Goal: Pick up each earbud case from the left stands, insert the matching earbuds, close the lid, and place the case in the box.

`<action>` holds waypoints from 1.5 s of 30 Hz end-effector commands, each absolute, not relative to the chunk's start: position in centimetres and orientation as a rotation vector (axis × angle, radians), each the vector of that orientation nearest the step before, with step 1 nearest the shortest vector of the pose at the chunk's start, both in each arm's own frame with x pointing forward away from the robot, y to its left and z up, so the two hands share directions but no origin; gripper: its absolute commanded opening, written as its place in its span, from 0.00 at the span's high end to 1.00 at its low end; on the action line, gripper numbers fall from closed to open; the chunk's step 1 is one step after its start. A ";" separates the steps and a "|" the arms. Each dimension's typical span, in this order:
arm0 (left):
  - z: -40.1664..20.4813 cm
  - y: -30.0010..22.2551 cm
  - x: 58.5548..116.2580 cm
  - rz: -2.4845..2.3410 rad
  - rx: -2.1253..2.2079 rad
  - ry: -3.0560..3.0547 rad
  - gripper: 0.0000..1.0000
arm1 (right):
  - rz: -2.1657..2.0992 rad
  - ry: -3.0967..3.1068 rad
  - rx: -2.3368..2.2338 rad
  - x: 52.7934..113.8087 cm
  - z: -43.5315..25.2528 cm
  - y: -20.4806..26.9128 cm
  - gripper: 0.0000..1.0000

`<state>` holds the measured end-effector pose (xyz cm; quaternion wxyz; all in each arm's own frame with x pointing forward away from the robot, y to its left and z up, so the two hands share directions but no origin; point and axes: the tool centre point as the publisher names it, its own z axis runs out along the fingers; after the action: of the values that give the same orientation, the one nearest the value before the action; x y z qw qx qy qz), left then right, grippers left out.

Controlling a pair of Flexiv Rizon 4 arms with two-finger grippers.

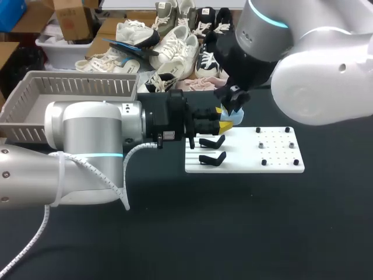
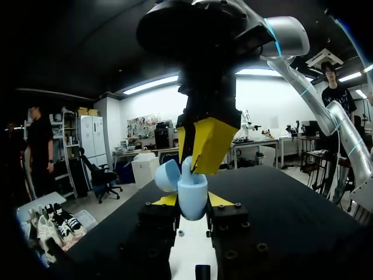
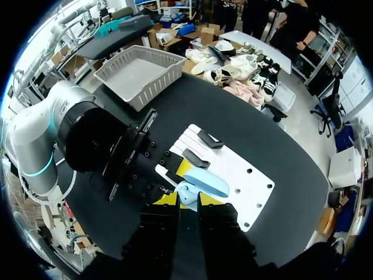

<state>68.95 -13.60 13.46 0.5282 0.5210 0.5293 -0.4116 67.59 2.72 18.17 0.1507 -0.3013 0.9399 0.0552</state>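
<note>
**Head view.** The left gripper (image 1: 226, 121) reaches in from the left to the far left corner of the flat white pegboard plate (image 1: 274, 153). Its yellow tips are clamped on a small light-blue plastic earbud case (image 1: 238, 118). The right gripper (image 1: 234, 104) comes down from the far right and sits directly over the case. Two black angled stands (image 1: 212, 150) sit on the plate's left part, nearer than the case. A grey slatted plastic basket (image 1: 35, 87) stands far left, well apart from the plate.

**Left wrist view.** The case (image 2: 193, 188) sits between the left gripper's (image 2: 192, 202) two tips, touched from both sides, with its lid swung open to one side. The right gripper (image 2: 195, 161) hangs just above, its yellow tips drawn nearly together at the case's open top.

**Right wrist view.** The right gripper (image 3: 187, 201) is straight over the open case (image 3: 197, 185), which is held above the plate's (image 3: 253, 184) left edge. The stands (image 3: 208, 140) lie beyond it, the basket (image 3: 152, 88) farther off.
</note>
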 end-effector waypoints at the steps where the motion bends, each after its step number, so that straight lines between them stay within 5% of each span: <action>1: 13.5 -13.7 68.9 -0.982 1.245 1.265 1.00 | 0.154 2.701 -0.862 67.7 18.3 2.7 0.84; 10: 13.5 -13.7 68.9 -0.982 1.245 1.265 1.00 | 0.159 2.701 -0.862 67.7 18.3 2.7 0.69; 45: 13.5 -13.7 68.9 -0.982 1.245 1.265 1.00 | 0.196 2.672 -0.651 73.7 20.5 1.6 0.70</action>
<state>68.91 -13.62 13.45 0.5281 0.5212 0.5290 -0.4119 72.72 1.47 20.78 0.1962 -0.2366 0.9490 0.0706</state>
